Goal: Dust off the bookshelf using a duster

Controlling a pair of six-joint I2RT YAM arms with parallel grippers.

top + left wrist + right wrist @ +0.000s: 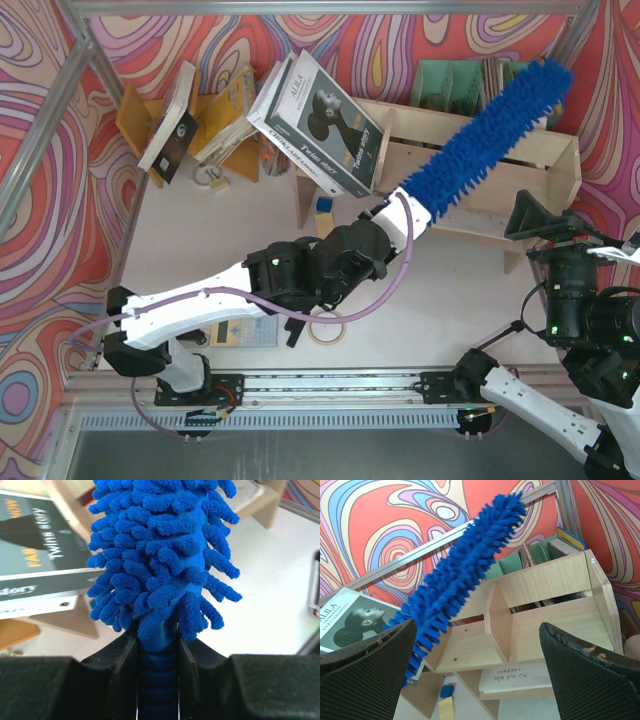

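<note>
Overhead, filling the far right of the table: the bookshelf (530, 165), pale plywood with upright dividers and open compartments. Slanting over its middle and right half, from handle end up to a tip near the green file organizer (450, 82) behind: the duster (490, 130), bright blue and fluffy. Impossible to tell whether touching the wood or riding just above it.

Propped at the shelf's left end: a large black-and-white book (325, 125), tilted on a loose stack and probably the first casualty. Could topple or slide off under a sideways sweep of arm or bristles.

Clamped shut on the ribbed dark blue handle just below the bristles: the left gripper (157, 650). Only a short hold on a long head, so liable to let it twist or droop under any hard press against a divider.

Waiting near the shelf's right front, jaws spread wide and holding nothing: the right gripper (475, 632), close enough to be struck on a full-length stroke to the right.

Risks also snagging fibres on divider edges and dragging the light shelf out of place.

Smallest hazard: a blue block (322, 205) just beside the shelf's left end, easily flicked away.
</note>
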